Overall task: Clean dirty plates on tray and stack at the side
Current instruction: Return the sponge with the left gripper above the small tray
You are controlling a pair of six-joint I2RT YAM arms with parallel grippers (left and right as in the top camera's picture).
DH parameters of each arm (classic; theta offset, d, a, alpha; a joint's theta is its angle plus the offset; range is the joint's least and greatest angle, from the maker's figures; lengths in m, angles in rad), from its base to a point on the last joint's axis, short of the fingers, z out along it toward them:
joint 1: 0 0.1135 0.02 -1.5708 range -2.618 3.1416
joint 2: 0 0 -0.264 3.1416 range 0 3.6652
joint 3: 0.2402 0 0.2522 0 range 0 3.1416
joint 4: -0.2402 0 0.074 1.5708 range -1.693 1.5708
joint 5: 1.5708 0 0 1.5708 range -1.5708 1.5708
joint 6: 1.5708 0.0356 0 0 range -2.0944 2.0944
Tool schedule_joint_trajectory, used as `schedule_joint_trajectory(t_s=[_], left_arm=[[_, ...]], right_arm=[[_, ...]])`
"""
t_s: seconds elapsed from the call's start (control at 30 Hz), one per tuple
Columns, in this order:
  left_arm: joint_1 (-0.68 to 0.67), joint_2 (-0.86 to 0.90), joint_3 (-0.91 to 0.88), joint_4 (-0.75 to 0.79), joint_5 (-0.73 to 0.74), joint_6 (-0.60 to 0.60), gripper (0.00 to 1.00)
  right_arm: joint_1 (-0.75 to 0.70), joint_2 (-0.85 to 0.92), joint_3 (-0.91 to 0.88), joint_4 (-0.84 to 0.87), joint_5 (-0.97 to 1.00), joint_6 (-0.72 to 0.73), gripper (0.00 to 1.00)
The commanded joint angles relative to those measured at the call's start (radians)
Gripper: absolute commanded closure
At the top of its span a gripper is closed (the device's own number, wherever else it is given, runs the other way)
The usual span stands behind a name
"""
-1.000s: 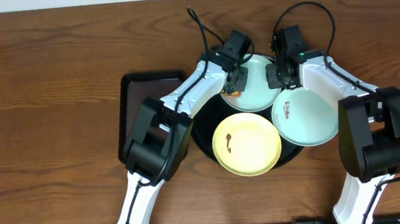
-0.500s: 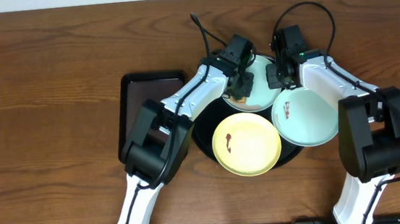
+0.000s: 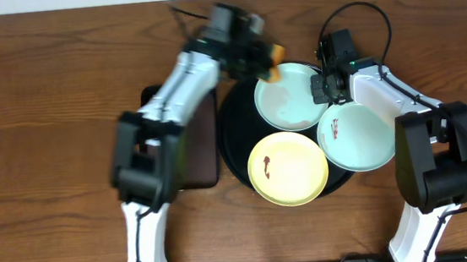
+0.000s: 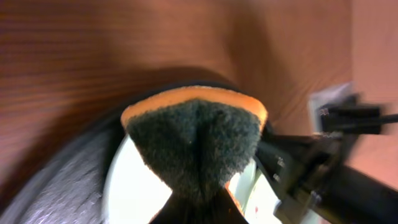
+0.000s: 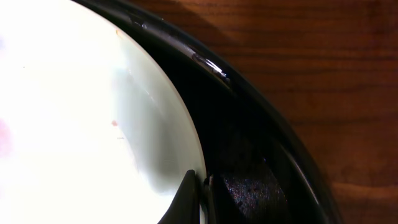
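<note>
**The sponge has gone up from the far plate, which is not clean yet.**

The left arm's fingers, clenched on the orange sponge with the dark green scouring face, have swung away from the far pale mint round plate to its far-left rim, and the arm is blurred from the fast move. This plate lies on the large round glossy black tray, and a faint brown smear remains at its near edge, so I judge the wiping is not finished. The right arm's fingers stay shut at this plate's right rim. The pale yellow round plate keeps its dark smear; nothing is stacked at the side.
</note>
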Motion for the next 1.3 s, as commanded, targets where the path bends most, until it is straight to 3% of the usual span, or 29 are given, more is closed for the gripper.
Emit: schedule_joint_trajectory(t_s=[0.0, 0.13, 0.27, 0.37, 0.8, 0.87, 0.97, 1.03, 1.27], left_arm=[[0.072, -0.115, 0.036, -0.092, 0.063, -0.012, 0.92], [0.145, -0.167, 0.036, -0.330, -0.058, 0.101, 0.93], [0.188, -0.178, 0.033, -0.553, -0.377, 0.192, 0.93], [0.193, -0.178, -0.013, -0.623, -0.577, 0.195, 0.92], [0.192, -0.178, -0.358, -0.351, -0.619, 0.194, 0.92], [0.192, -0.178, -0.364, -0.335, -0.619, 0.194, 0.84], [0.192, -0.178, -0.365, -0.330, -0.618, 0.194, 0.55], [0.192, -0.178, -0.365, -0.331, -0.619, 0.194, 0.43], [0.192, -0.178, -0.365, -0.332, -0.619, 0.194, 0.34]], right_arm=[[-0.010, 0.008, 0.006, -0.009, 0.028, -0.015, 0.99], [-0.010, 0.008, 0.006, -0.009, 0.028, -0.015, 0.91], [-0.009, 0.008, 0.006, -0.009, 0.028, -0.015, 0.82], [-0.009, 0.008, 0.006, -0.009, 0.028, -0.015, 0.80], [-0.012, 0.008, 0.006, -0.008, 0.028, -0.015, 0.78], [-0.012, 0.009, 0.005, -0.005, 0.028, -0.015, 0.77], [-0.012, 0.015, 0.005, -0.001, 0.028, -0.015, 0.74], [-0.013, 0.018, 0.000, 0.003, 0.028, -0.015, 0.74], [-0.011, 0.018, -0.024, 0.037, 0.027, -0.015, 0.89]])
